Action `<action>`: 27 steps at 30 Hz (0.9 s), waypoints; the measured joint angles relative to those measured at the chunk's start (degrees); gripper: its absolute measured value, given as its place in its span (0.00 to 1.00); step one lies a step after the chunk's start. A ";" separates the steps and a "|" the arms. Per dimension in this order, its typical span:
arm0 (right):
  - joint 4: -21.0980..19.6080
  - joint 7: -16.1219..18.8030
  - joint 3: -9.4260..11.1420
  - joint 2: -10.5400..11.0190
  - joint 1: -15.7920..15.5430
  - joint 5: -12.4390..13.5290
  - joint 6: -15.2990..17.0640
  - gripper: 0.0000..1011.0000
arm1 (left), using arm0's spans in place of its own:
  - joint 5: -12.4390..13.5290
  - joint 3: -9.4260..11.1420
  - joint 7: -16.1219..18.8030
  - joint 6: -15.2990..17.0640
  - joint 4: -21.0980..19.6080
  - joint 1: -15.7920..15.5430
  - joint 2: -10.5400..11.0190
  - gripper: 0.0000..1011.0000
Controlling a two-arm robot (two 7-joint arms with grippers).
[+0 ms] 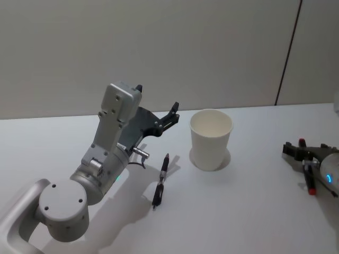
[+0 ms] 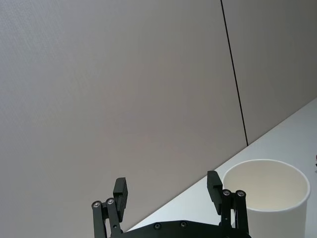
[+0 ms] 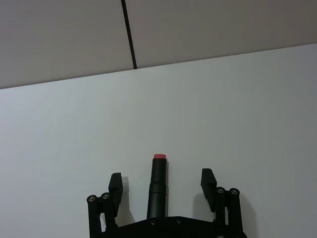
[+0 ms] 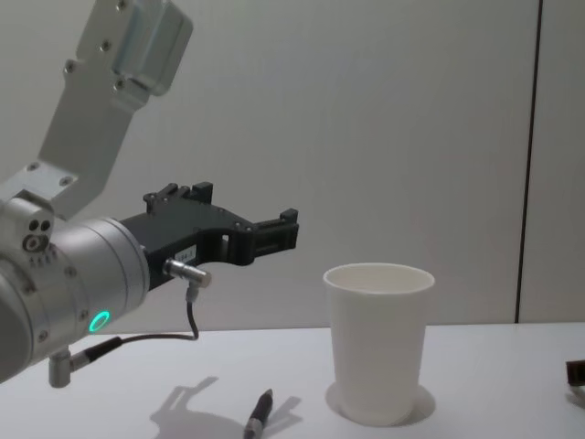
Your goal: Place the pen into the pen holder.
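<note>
A white tabletop (image 1: 238, 211) stretched away from the robot to a plain pale wall (image 1: 159, 42). Nearest the robot, a black pen (image 1: 161, 180) lay flat on the tabletop, outside the cup and just to its left, pointing roughly away from the robot. Beside the pen, the left arm rose from the near left corner. Its left claw (image 2: 167, 186) hung in the air above the tabletop with its two fingers spread apart and nothing between them. It pointed toward the wall, level with the cup's rim and to the left of it.

A little farther back stood the cup (image 1: 211, 140), white paper, upright, with nothing visible inside.

At the right edge, well apart from the cup, the right claw (image 1: 303, 152) sat low over the tabletop. Its fingers were spread, and a red-tipped pen (image 3: 158, 186) lay between them, touching neither.
</note>
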 joint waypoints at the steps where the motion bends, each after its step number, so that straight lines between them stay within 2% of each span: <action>1: 0.25 -0.01 0.04 -0.08 -0.01 0.00 -0.21 0.99 | 0.00 0.00 0.00 0.00 0.00 0.00 0.00 0.99; 16: 1.99 -0.18 0.28 -0.62 0.01 -0.18 -1.95 0.98 | 0.00 0.00 0.00 0.00 0.00 0.00 0.00 0.99; 25: 2.50 -0.38 0.42 -0.69 -0.01 -0.26 -2.35 0.76 | 0.00 0.00 0.00 0.00 0.00 0.00 0.00 0.99; 26: 2.50 -0.38 0.42 -0.69 -0.01 -0.26 -2.35 0.76 | 0.00 0.00 0.00 0.00 0.00 0.00 0.00 0.99; 27: 2.56 -0.40 0.43 -0.70 -0.01 -0.27 -2.38 0.70 | 0.00 0.00 0.00 0.00 0.00 0.00 0.00 0.99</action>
